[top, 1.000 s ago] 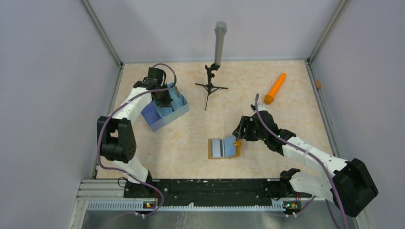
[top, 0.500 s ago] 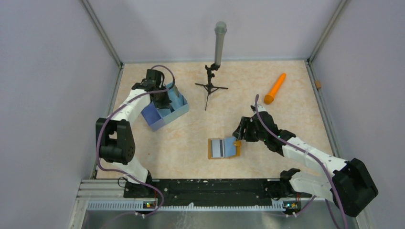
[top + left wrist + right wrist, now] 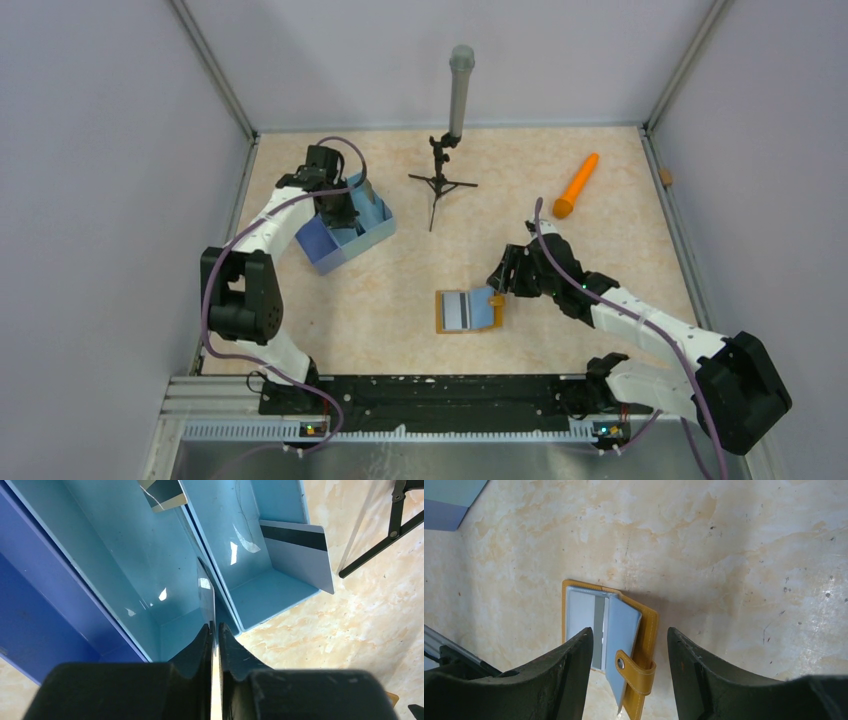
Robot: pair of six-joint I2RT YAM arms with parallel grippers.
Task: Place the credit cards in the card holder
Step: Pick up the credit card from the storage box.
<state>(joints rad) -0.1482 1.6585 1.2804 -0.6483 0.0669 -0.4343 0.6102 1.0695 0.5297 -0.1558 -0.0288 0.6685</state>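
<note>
The card holder (image 3: 467,311) lies open on the table, mustard-orange with pale blue pockets (image 3: 624,625) and a snap tab (image 3: 636,672). My right gripper (image 3: 497,285) hangs open just above it, its fingers either side of the tab in the right wrist view (image 3: 629,631). My left gripper (image 3: 337,205) is down inside the blue tray (image 3: 345,238). In the left wrist view it is slightly open around a credit card seen edge-on (image 3: 207,590). A striped credit card (image 3: 297,555) leans in the neighbouring compartment. Another credit card (image 3: 162,495) shows at the top edge.
A black tripod (image 3: 440,183) holding a grey tube (image 3: 460,90) stands at the back centre; one of its legs (image 3: 385,545) passes close to the tray. An orange cone-shaped stick (image 3: 577,186) lies at the back right. Metal frame posts border the table.
The left arm has shifted very slightly at the tray, its fingers slightly open around the card. The right arm and the card holder have not moved.
</note>
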